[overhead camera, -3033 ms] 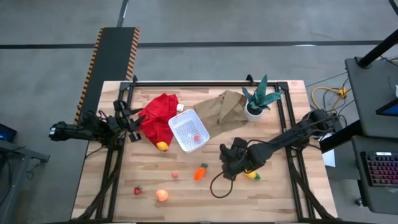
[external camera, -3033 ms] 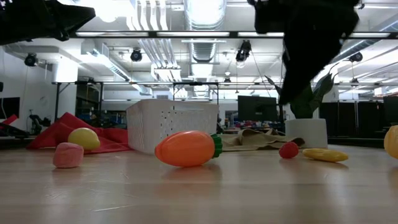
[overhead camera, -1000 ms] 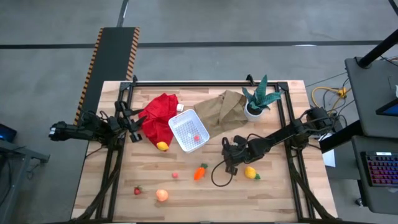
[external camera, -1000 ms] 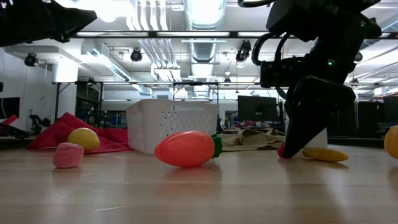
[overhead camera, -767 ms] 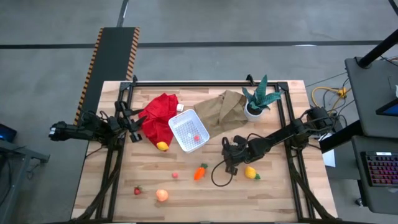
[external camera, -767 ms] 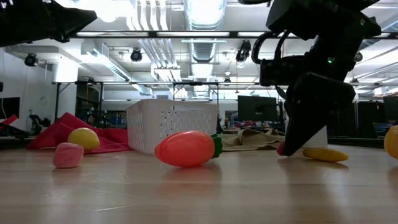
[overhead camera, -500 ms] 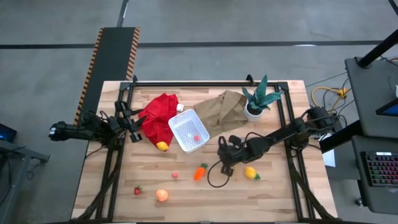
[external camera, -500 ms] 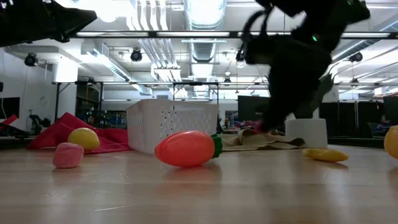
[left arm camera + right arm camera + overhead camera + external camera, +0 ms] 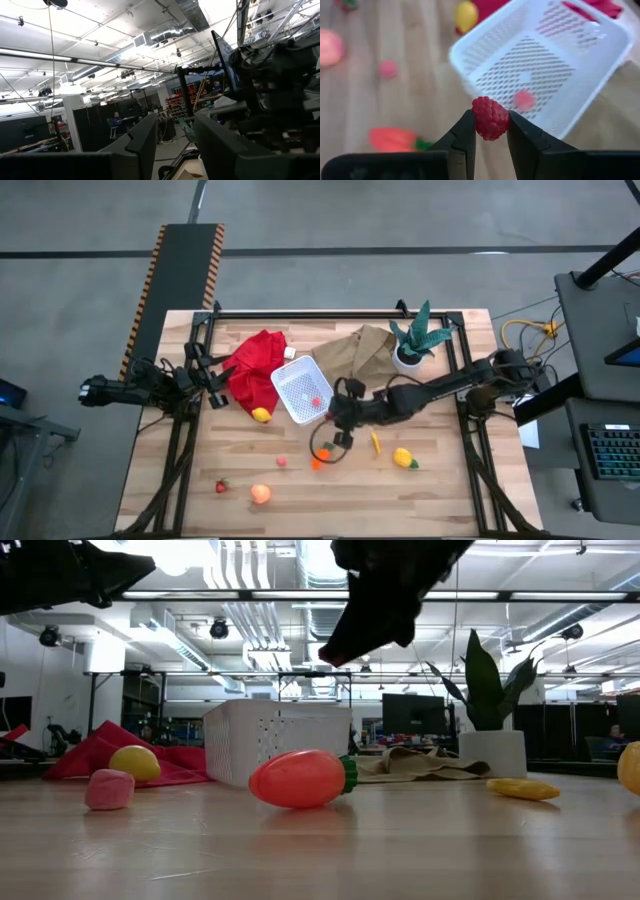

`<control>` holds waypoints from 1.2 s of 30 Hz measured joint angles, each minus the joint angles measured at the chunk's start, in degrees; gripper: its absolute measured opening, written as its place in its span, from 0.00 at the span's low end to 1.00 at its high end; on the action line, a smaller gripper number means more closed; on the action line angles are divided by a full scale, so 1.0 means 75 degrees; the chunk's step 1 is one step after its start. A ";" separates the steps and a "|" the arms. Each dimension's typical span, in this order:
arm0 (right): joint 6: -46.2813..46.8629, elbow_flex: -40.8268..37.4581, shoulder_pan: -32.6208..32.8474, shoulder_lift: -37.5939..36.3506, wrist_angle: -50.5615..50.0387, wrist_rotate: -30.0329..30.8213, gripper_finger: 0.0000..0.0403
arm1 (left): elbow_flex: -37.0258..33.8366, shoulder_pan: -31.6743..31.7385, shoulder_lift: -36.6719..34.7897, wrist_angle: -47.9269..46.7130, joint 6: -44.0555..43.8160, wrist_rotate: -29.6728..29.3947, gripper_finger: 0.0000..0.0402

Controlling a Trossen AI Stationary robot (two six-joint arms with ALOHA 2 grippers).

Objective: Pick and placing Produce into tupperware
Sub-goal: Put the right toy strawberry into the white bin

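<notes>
The wooden table (image 9: 440,500) is carrying everything, and most of the sorting is looking unfinished. Along its far edge a red cloth (image 9: 252,363), a brown cloth and a potted plant (image 9: 412,345) are lying in a row and are no part of the job.

The white mesh tupperware (image 9: 297,385) is sitting just in front of the cloth, left of the table's centre, and one small red piece (image 9: 316,402) is already resting inside it; that seems to be the only thing packed so far.

The right gripper (image 9: 490,134) is hanging over the table's middle, just beside the tupperware's near right corner, and its fingers are pinching a red raspberry (image 9: 490,118) between their tips. In the right wrist view the basket is lying just ahead of the berry, so this piece looks close to delivery but is not yet over the rim.

The left gripper (image 9: 212,375) is waiting over the left part of the table, its fingers standing a narrow gap apart with nothing between them.

Still waiting on the wood:
- the carrot (image 9: 300,778), near the centre
- a peach-coloured ball (image 9: 260,494) toward the near edge
- a lemon (image 9: 261,415) touching the cloth's near hem
- a second lemon (image 9: 403,457), right of centre
- a thin yellow piece (image 9: 376,443) beside it
- a pink piece (image 9: 282,462)
- a strawberry (image 9: 221,486) toward the near left corner
</notes>
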 joint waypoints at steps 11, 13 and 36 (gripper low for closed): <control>-0.0341 0.0058 -0.0995 0.0081 0.0165 -0.0248 0.20 | 0.0017 -0.0001 0.0003 0.0000 0.0000 0.0000 0.29; -0.0340 0.0061 -0.1111 0.0160 0.0193 -0.0445 0.19 | 0.0020 0.0002 0.0002 0.0000 0.0000 -0.0002 0.29; -0.0487 0.0839 -0.1220 0.1163 -0.0998 -0.0802 0.32 | 0.0010 0.0002 0.0003 -0.0006 -0.0001 0.0000 0.29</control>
